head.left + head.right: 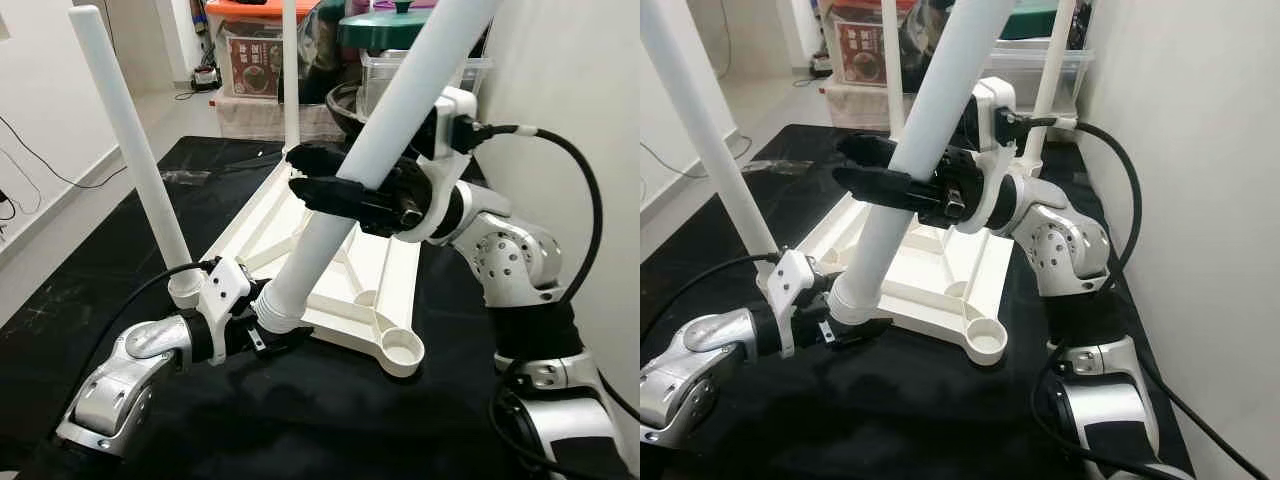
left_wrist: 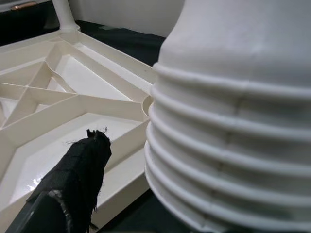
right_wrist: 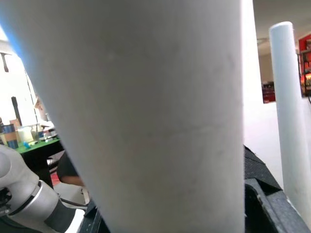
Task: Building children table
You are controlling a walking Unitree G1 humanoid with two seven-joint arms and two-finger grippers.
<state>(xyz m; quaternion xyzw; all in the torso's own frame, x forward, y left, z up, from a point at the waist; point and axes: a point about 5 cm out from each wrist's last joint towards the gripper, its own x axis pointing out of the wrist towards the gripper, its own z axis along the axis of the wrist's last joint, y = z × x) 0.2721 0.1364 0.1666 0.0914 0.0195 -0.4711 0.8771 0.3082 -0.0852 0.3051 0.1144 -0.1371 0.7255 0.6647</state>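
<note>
white and long, a table leg (image 1: pixel 340 210) is held tilted in front of the camera. its ridged bottom end (image 2: pixel 228 145) is between the left hand's open fingers, low down and just above the black mat (image 1: pixel 330 420). the left hand is not clenched tight on it. higher up, the leg is grasped by the right hand (image 1: pixel 330 185), and its two black fingers (image 1: pixel 875 185) are clenched around it from both sides. the leg's bottom end is close to the near edge of the white table top (image 1: pixel 370 280), which is laid upside down on the mat. an open round socket (image 1: pixel 402 348) is seen at the near corner of the table top. three more white legs (image 1: pixel 130 150) are stood upright in other corners. behind the mat, boxes (image 1: pixel 250 50) and a clear tub (image 1: pixel 385 75) are stacked by the wall.
</note>
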